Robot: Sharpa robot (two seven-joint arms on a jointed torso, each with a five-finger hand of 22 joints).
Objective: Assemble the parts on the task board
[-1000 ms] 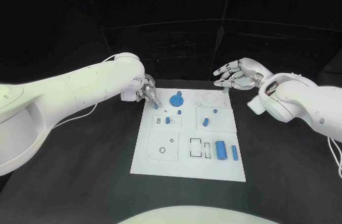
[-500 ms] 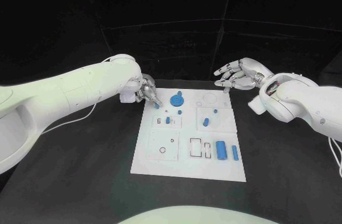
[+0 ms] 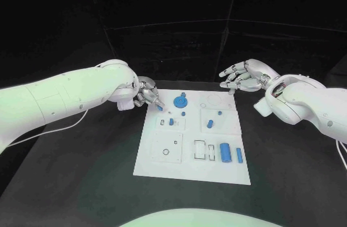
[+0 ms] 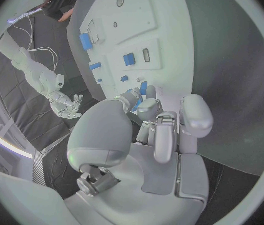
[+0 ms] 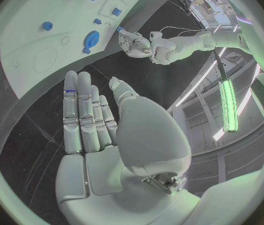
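The white task board (image 3: 163, 162) lies in the middle of the black table. My left hand (image 3: 147, 94) hovers at its far left corner and pinches a small blue peg (image 3: 160, 107) between thumb and fingers. The left wrist view shows that peg (image 4: 141, 90) at the fingertips (image 4: 149, 106), just above the board (image 4: 163, 15). My right hand (image 3: 242, 75) hangs beyond the board's far right corner with its fingers (image 5: 82, 110) spread and nothing in them. A blue round disc (image 3: 180, 103) sits near the far edge. Two blue cylinders (image 3: 225, 151) lie at the near right.
Several small blue pieces (image 3: 208, 123) rest in the board's middle rows, beside empty slots (image 3: 200, 149) and a round hole (image 3: 165, 152). Black table (image 3: 87, 157) surrounds the board on all sides. The right wrist view shows the left hand (image 5: 134, 42) by the board (image 5: 26, 40).
My left arm has swung and the wrist has turned a little, while the hand stays at the board's far left corner with the peg. The right hand has barely moved.
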